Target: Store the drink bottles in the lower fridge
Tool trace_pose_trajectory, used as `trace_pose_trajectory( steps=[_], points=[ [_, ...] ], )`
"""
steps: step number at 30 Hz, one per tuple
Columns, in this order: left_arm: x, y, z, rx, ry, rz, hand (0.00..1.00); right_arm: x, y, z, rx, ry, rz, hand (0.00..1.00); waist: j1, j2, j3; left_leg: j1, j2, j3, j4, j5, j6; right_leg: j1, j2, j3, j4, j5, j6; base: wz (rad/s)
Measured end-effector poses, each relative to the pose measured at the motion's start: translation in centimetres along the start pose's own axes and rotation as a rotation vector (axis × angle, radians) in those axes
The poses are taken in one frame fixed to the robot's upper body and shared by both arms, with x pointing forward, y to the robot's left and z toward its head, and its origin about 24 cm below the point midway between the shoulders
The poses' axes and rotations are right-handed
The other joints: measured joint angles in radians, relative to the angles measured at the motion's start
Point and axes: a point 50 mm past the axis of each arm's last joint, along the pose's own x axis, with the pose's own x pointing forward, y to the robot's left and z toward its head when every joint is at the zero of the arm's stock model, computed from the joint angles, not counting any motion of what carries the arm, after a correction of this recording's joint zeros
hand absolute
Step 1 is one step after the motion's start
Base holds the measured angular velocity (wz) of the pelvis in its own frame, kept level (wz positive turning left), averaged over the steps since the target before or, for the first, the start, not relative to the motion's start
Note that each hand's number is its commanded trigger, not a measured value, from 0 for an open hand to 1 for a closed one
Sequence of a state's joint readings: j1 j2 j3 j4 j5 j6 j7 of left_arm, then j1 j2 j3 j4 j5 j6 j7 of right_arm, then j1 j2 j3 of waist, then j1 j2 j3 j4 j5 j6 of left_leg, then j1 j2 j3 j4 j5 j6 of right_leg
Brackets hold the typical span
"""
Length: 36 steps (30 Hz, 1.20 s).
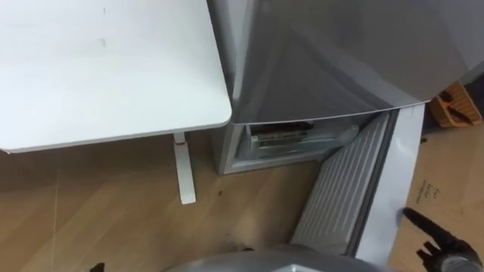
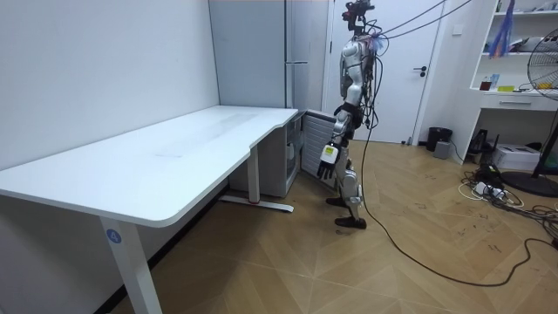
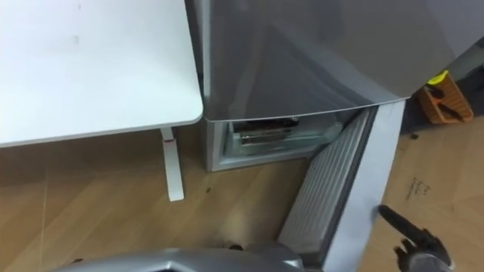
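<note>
The grey fridge [image 1: 333,53] stands past the white table's corner. Its lower door [image 1: 344,196] is swung wide open towards me, ribbed inner side facing left. In the lower compartment [image 1: 283,140] a shelf holds dark shapes that I cannot make out. My right hand [image 1: 442,243] is low at the right, beside the door's outer face, fingers straight and holding nothing. In the room view I stand upright at the open door's [image 2: 316,139] free end, and my left hand [image 2: 329,161] hangs beside it with relaxed fingers and nothing in it.
The white table [image 1: 98,68] fills the left, its leg [image 1: 184,170] standing on the wooden floor close to the fridge. An orange box [image 1: 457,106] lies to the right of the door. A fan [image 2: 545,96] and cables [image 2: 497,187] occupy the room view's right.
</note>
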<state>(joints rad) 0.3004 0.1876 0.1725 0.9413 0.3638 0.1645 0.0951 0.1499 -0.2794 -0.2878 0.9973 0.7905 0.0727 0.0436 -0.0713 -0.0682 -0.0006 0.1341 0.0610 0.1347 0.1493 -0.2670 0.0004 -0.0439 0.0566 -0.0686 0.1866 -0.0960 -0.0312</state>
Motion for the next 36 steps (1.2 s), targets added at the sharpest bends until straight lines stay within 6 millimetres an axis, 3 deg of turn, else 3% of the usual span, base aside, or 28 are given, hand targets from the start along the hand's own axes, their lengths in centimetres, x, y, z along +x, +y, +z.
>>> trace_pose_trajectory(
  steps=[4,7,16,29,36],
  points=[
    [0.0,-0.8,1.0,0.005,-0.027,-0.022,0.00,-0.2,2.6,-1.1,0.029,0.001,0.215,0.00,0.011,0.017,0.0006,-0.005,-0.002,0.006,0.001,-0.001,-0.001,-0.010,0.003,0.015,0.000,0.006,0.000,-0.08],
    [0.0,-1.4,1.3,0.038,-0.035,-0.042,0.00,-0.6,3.8,-2.4,0.035,0.011,0.308,0.00,0.030,0.015,0.0007,-0.005,-0.003,-0.001,0.003,-0.001,0.001,-0.008,0.002,0.011,-0.003,0.010,-0.001,-0.07],
    [-0.2,-2.9,1.5,0.123,-0.049,-0.093,0.00,-1.4,2.5,-4.1,0.185,-0.016,0.294,0.00,0.104,0.018,0.0006,-0.027,-0.003,-0.002,0.014,-0.002,0.002,-0.020,0.003,0.013,-0.017,0.025,-0.002,0.00],
    [-0.4,-3.8,1.0,0.180,-0.044,-0.123,0.00,-1.5,2.6,-4.2,0.221,-0.042,0.298,0.00,0.104,0.029,0.0010,-0.036,-0.002,0.000,0.019,-0.002,0.002,-0.028,0.004,0.011,-0.015,0.032,-0.005,0.00],
    [-0.4,-4.0,1.3,0.188,-0.052,-0.146,0.00,-1.8,2.9,-4.3,0.279,-0.045,0.312,0.00,0.109,0.026,0.0073,-0.036,-0.003,0.002,0.017,-0.002,0.002,-0.033,0.008,0.026,-0.016,0.032,-0.005,-0.05]
  ],
)
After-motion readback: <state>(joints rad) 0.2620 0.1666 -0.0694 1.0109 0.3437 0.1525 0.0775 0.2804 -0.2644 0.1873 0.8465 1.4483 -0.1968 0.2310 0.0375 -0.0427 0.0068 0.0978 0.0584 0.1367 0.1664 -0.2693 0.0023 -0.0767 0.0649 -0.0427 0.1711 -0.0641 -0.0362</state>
